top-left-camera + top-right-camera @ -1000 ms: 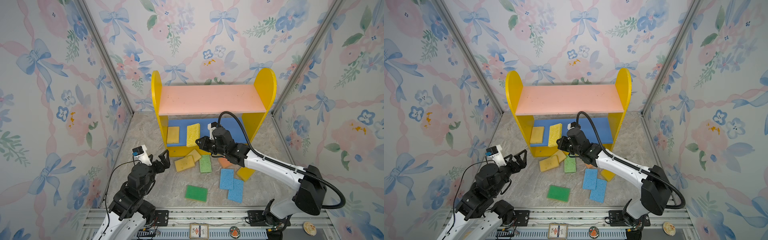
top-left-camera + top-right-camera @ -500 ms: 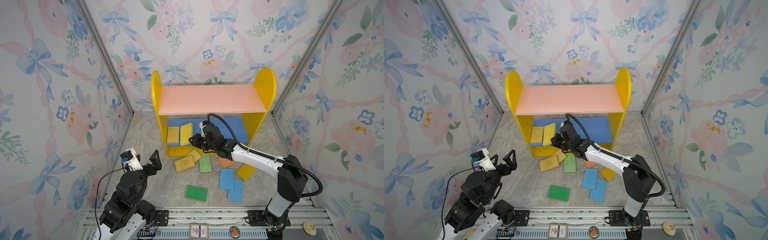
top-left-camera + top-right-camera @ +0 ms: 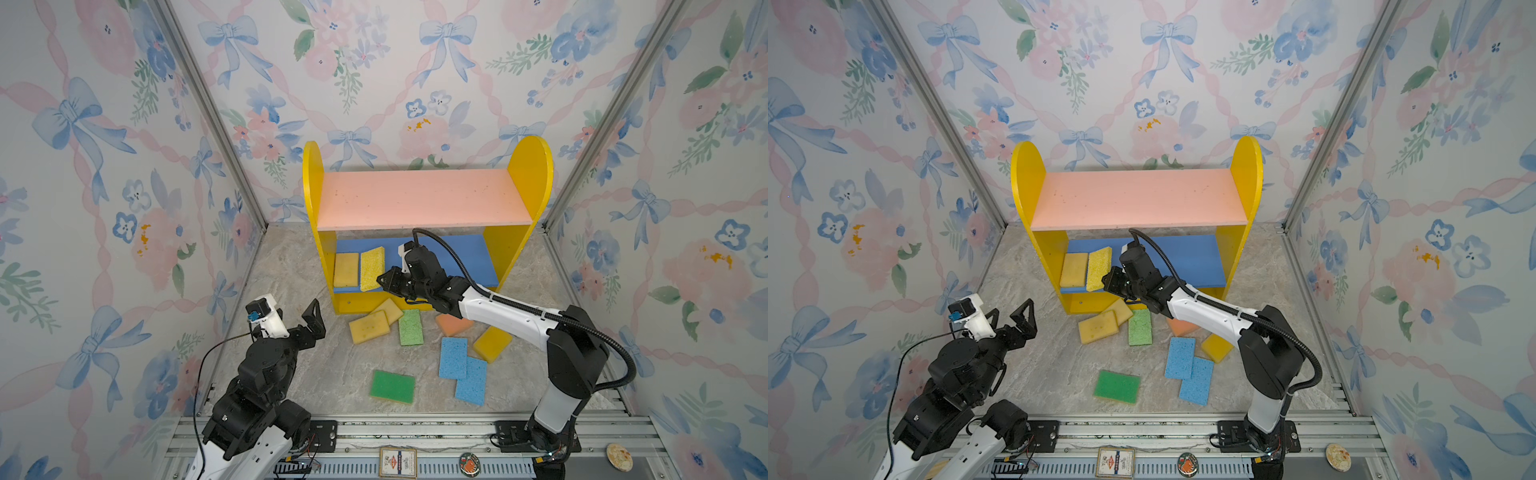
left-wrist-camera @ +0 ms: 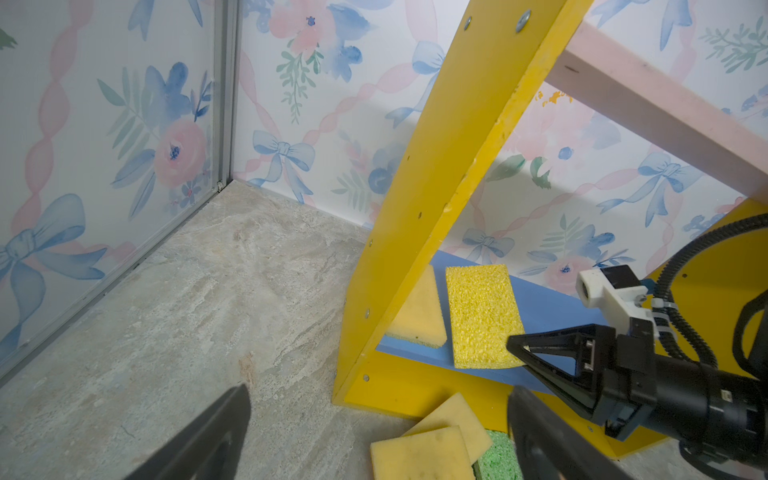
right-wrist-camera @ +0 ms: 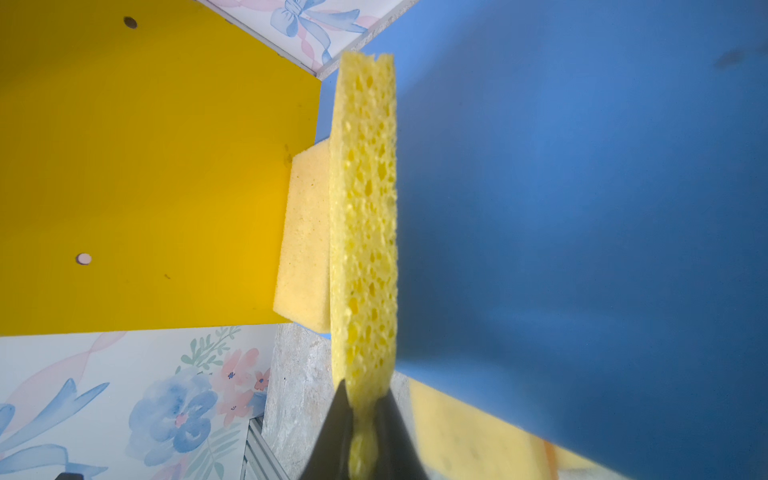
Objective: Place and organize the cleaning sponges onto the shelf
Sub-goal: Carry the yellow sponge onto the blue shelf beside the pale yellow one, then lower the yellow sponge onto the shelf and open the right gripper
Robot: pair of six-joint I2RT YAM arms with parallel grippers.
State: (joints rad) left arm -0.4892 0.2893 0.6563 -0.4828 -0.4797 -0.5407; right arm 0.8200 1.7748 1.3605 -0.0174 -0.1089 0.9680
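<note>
Floral wallpaper with bows closes in three sides of a marble-patterned floor [image 3: 324, 374], and the shelf [image 3: 419, 197] stands against the back wall. We see its pink upper board bare in both top views.

The right gripper [image 3: 380, 280] reaches to the front of the blue lower board [image 3: 457, 257], its jaws pinched onto the near edge of a bright yellow sponge [image 3: 372, 268]. That sponge sits tilted over the left part of the board, just beside a pale yellow sponge [image 3: 345, 269] that lies flat against the left side panel. Its near end juts past the board's front edge. We cannot tell whether it touches the board.

The left gripper [image 3: 1010, 318] hangs above the floor to the left of the shelf, fingers spread wide and holding nothing.

On the floor before the shelf lie two overlapping pale yellow sponges [image 3: 369, 327], a light green sponge [image 3: 410, 327] touching them, an orange sponge [image 3: 453, 324] partly under the right arm, a yellow sponge [image 3: 491, 343], two overlapping light blue sponges [image 3: 453, 357] and, nearest the rail, a dark green sponge [image 3: 392, 386].
</note>
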